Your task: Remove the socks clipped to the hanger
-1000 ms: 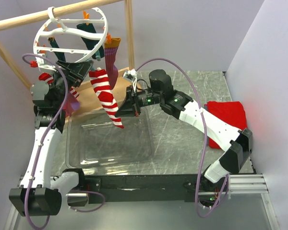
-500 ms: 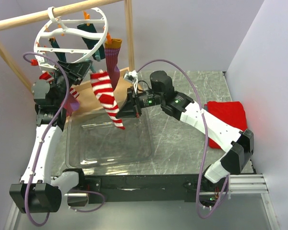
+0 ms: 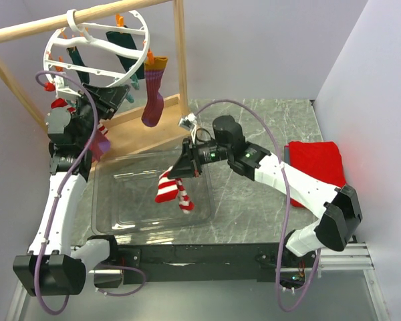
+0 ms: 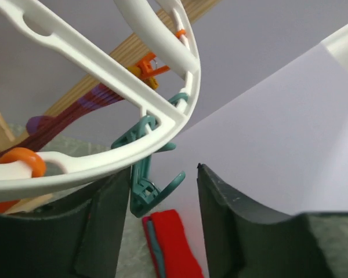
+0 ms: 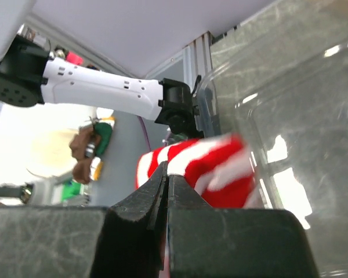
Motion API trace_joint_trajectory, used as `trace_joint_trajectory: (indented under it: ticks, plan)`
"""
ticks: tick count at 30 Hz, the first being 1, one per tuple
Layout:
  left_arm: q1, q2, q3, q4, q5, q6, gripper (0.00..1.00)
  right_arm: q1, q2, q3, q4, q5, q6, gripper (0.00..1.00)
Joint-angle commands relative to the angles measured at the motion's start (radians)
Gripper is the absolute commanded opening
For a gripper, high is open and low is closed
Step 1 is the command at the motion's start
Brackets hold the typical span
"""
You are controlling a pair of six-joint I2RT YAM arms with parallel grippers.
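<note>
The white ring hanger (image 3: pixel 93 50) hangs by its hook from the wooden rail. Dark teal socks (image 3: pixel 123 50) and a purple-maroon sock with an orange cuff (image 3: pixel 154 93) are clipped to it. My left gripper (image 3: pixel 117 100) is open at the ring's lower edge (image 4: pixel 133 98), with an empty teal clip (image 4: pixel 151 185) between its fingers, close to the left one. My right gripper (image 3: pixel 180 172) is shut on a red-and-white striped sock (image 3: pixel 172 189), free of the hanger and dangling over the clear bin. The sock also shows in the right wrist view (image 5: pixel 211 174). Part of another striped sock (image 3: pixel 59 103) shows behind the left arm.
A clear plastic bin (image 3: pixel 127 214) lies on the marble table below the hanger. A big folded red cloth (image 3: pixel 314 167) lies at the right. The wooden frame's post (image 3: pixel 181 47) and base board (image 3: pixel 137 127) stand behind the bin. Grey walls close in on both sides.
The striped sock has come off the hanger; my right gripper has pulled it down and forward over the bin. The hanger has swung back up. The left gripper stays at the ring.
</note>
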State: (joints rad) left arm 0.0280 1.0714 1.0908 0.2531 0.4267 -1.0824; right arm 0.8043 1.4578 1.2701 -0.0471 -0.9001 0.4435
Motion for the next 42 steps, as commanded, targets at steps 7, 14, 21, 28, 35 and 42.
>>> trace_joint_trajectory:
  ticks: [7, 14, 21, 28, 35, 42]
  plan:
    - [-0.002, -0.06, 0.012, -0.117, 0.096, 0.068, 0.76, 0.004, -0.094, -0.262, 0.372, 0.09, 0.378, 0.0]
    - [0.0, -0.131, 0.014, -0.192, 0.257, 0.125, 0.85, 0.004, -0.096, -0.301, 0.377, 0.101, 0.377, 0.0]
    - [-0.002, -0.263, -0.029, -0.25, 0.333, 0.168, 0.96, 0.004, -0.019, -0.324, 0.325, 0.11, 0.383, 0.0]
    - [0.0, -0.381, -0.006, -0.455, 0.327, 0.341, 0.93, 0.003, -0.004, -0.363, 0.279, 0.116, 0.334, 0.0]
    - [-0.002, -0.467, -0.106, -0.624, 0.276, 0.464, 0.88, 0.003, -0.002, -0.388, 0.314, 0.116, 0.371, 0.0]
    - [-0.002, -0.507, -0.115, -0.64, 0.287, 0.455, 0.89, 0.001, -0.017, -0.354, 0.015, 0.289, 0.176, 0.0]
